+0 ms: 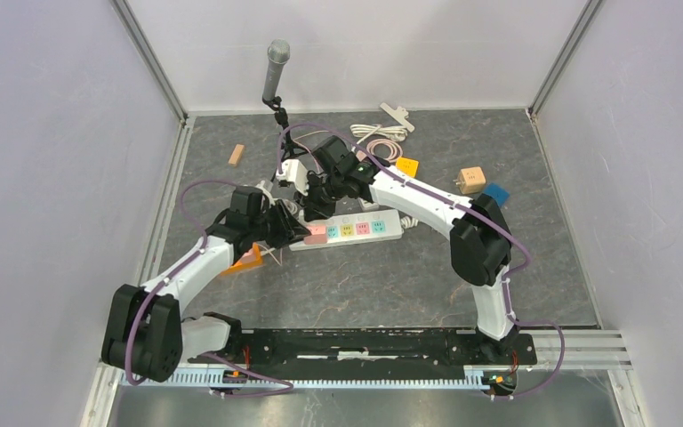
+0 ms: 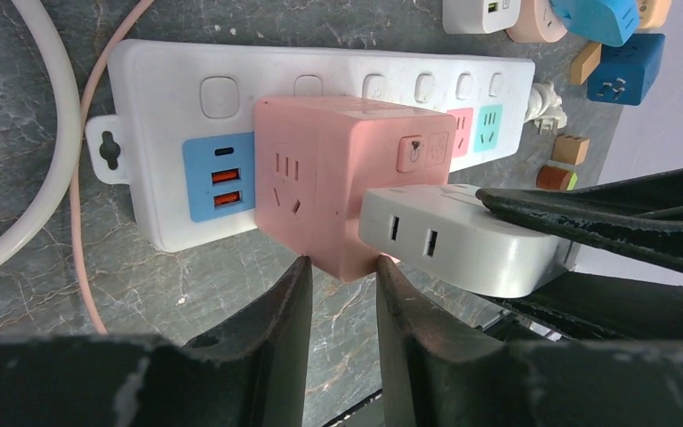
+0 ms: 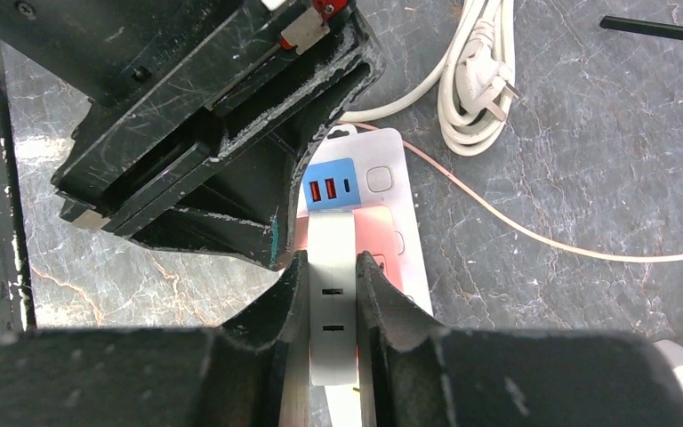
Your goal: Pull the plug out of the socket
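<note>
A white power strip (image 1: 369, 229) lies mid-table. A pink cube adapter (image 2: 338, 178) sits plugged into it next to the blue USB panel (image 2: 218, 173). A white plug (image 2: 462, 236) sticks out of the pink cube's side. My right gripper (image 3: 331, 260) is shut on the white plug (image 3: 331, 236), one finger on each flat side. My left gripper (image 2: 342, 262) has its fingertips (image 2: 302, 285) partly open at the near corner of the pink cube. In the top view the left gripper (image 1: 301, 233) and the right gripper (image 1: 318, 206) meet at the strip's left end.
A microphone on a stand (image 1: 276, 67) rises at the back. A coiled white cable (image 1: 382, 133) and a thin pink cord (image 3: 534, 236) lie behind the strip. A wooden block (image 1: 236, 154), an orange adapter (image 1: 406, 166), a tan cube (image 1: 471, 180) and a blue adapter (image 1: 496, 192) are scattered around.
</note>
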`<state>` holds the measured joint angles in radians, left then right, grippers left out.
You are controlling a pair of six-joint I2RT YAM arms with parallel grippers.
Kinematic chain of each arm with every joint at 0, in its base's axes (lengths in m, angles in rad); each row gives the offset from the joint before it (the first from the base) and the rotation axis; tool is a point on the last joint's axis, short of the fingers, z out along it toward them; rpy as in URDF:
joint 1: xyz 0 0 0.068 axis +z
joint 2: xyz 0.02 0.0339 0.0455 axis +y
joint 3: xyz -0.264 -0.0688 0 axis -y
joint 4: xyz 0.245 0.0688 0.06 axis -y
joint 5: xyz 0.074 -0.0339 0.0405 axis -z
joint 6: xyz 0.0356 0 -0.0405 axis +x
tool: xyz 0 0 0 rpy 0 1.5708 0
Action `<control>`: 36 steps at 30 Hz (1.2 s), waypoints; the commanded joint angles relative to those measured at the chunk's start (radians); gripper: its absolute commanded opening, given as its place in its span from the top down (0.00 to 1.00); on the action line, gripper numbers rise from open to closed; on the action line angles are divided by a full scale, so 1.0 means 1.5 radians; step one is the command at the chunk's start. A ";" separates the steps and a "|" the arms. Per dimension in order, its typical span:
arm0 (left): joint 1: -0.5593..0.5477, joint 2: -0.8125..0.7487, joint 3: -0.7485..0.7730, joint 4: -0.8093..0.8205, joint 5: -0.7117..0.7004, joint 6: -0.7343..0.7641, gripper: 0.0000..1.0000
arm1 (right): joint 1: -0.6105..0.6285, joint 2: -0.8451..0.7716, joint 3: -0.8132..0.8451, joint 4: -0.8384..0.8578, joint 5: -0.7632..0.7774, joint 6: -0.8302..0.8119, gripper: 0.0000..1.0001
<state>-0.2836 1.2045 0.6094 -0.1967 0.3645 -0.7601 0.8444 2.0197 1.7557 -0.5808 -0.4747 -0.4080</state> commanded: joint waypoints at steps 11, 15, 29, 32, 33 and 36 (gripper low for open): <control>-0.005 0.081 0.021 -0.111 -0.040 0.038 0.68 | 0.003 -0.137 -0.082 0.159 -0.001 -0.042 1.00; -0.005 0.098 0.030 -0.112 -0.037 0.041 0.68 | 0.002 -0.135 -0.110 0.173 -0.016 -0.050 1.00; -0.005 0.100 0.046 -0.051 -0.017 -0.004 0.55 | 0.002 -0.085 -0.153 0.151 0.043 -0.061 1.00; -0.005 0.097 0.046 -0.045 -0.020 -0.003 0.50 | 0.002 -0.099 -0.194 0.172 0.062 -0.075 0.90; -0.005 0.098 0.046 -0.046 -0.024 -0.001 0.50 | 0.002 -0.102 -0.199 0.172 0.064 -0.078 0.84; -0.005 0.102 0.042 -0.049 -0.033 0.005 0.49 | 0.000 -0.105 -0.202 0.179 0.066 -0.076 0.74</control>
<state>-0.2871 1.3270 0.6949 -0.2058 0.3824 -0.7643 0.8425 1.8736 1.4857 -0.3283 -0.3927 -0.5018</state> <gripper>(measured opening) 0.510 0.244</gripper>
